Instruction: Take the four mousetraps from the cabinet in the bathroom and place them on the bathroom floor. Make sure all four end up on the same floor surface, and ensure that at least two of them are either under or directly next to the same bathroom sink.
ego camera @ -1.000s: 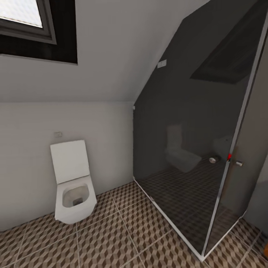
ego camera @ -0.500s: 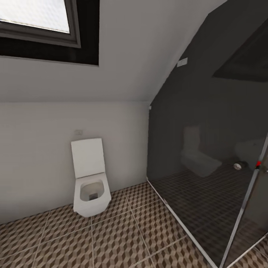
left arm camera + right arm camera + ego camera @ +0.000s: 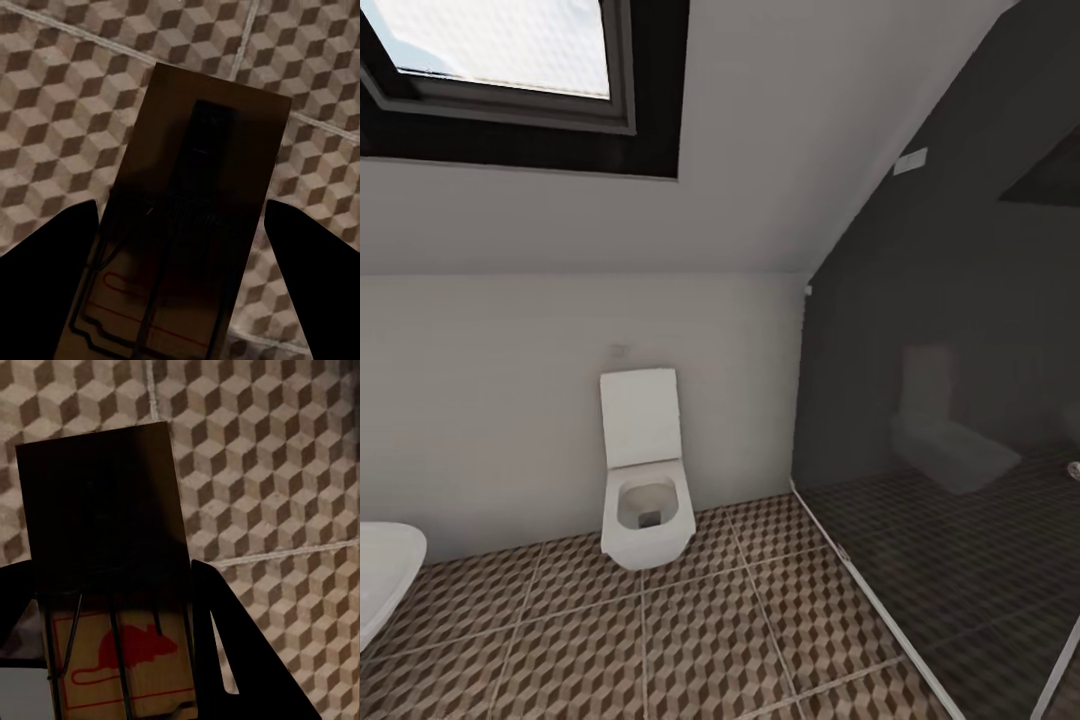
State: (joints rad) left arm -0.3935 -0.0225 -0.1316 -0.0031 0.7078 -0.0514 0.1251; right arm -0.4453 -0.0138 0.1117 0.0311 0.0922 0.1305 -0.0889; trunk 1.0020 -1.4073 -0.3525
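Head view has panned left: toilet [image 3: 646,500] now central, sink [image 3: 382,575] entering at left. Left hand [image 3: 180,247] and right hand [image 3: 112,615] each grasp a mousetrap [image 3: 202,195] [image 3: 105,525]; drop-off near.

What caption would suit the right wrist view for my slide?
Right gripper holding a mousetrap with a red mouse mark above the cube-patterned bathroom floor.

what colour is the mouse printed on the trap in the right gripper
Red, on the tan mousetrap; clearest in the right wrist view.

White toilet [image 3: 645,500] stands beside glass shower [image 3: 960,420].
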